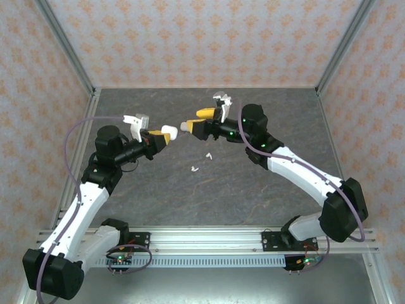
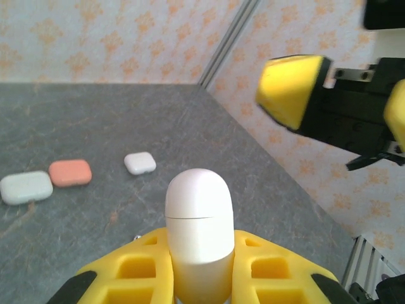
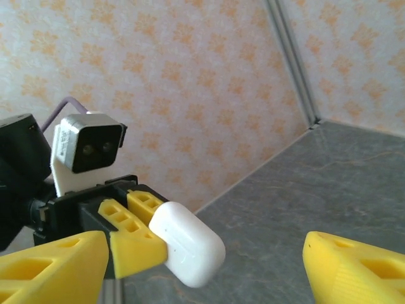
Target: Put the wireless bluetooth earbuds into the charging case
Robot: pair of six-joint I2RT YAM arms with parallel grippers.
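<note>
The left jaws gripped a white case (image 2: 199, 234) by its base, lid end held out toward the wide-open right jaws, probably so they could open it. Its lid was shut, contents hidden. Two white earbuds (image 1: 207, 155) lay loose near the middle of the worktop (image 1: 190, 202).

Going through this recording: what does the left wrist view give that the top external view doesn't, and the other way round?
The left wrist view adds three closed cases lying on the table: a larger white case, a coral-pink case and a smaller white case.

The top external view adds a white earbud and a second earbud, loose between the arms, and both arms whole.

Shared: the closed white charging case held in the left gripper, with the right gripper close in front of it.
</note>
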